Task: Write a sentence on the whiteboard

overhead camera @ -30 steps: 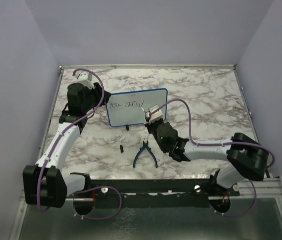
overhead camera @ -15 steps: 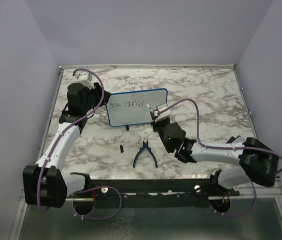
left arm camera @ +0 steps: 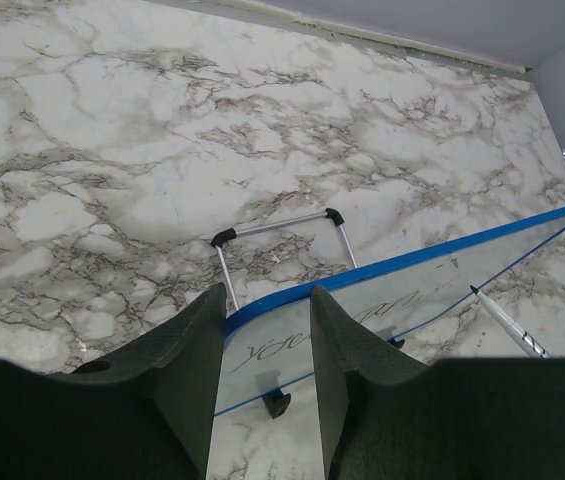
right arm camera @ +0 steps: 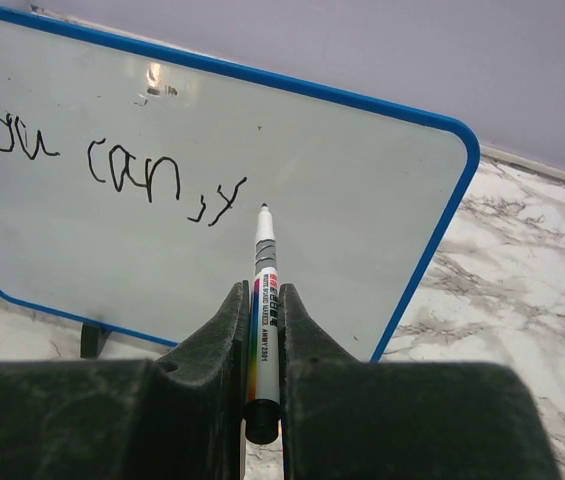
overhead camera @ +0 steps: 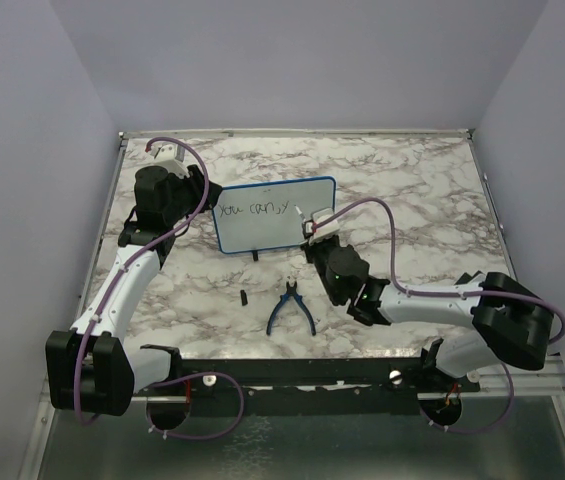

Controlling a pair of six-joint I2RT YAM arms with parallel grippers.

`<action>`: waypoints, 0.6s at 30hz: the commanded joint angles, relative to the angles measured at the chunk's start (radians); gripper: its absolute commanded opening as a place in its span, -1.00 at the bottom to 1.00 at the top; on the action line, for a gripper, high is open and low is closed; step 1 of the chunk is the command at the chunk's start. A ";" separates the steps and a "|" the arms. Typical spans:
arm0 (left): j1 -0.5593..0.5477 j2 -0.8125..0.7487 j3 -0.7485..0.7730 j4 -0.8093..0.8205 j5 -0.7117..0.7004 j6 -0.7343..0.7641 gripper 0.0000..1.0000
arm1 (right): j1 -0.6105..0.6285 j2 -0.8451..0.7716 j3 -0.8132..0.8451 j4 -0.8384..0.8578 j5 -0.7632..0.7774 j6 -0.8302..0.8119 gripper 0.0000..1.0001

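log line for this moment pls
left gripper: shut on blue-framed whiteboard left edge | right gripper: shut on white marker pen, tip near board | black handwritten text: "you can, y"

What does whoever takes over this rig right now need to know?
Left hand: appears clamped on the whiteboard's left end, steadying it upright.
Right hand: shut on the marker, tip by the board just right of the last stroke; contact unclear.
Done: the sentence reads "you can, y" so far.
Left: finish the sentence.
Pliers lie on the table before the board.
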 commanded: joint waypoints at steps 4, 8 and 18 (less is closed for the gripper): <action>-0.003 -0.021 -0.015 -0.012 0.037 0.008 -0.20 | -0.005 0.038 0.038 0.050 0.023 -0.024 -0.99; -0.003 -0.022 -0.015 -0.012 0.036 0.008 -0.20 | -0.009 0.050 0.048 0.052 0.023 -0.027 -0.99; -0.004 -0.021 -0.015 -0.012 0.038 0.008 -0.20 | -0.019 0.067 0.062 0.068 0.019 -0.041 -0.99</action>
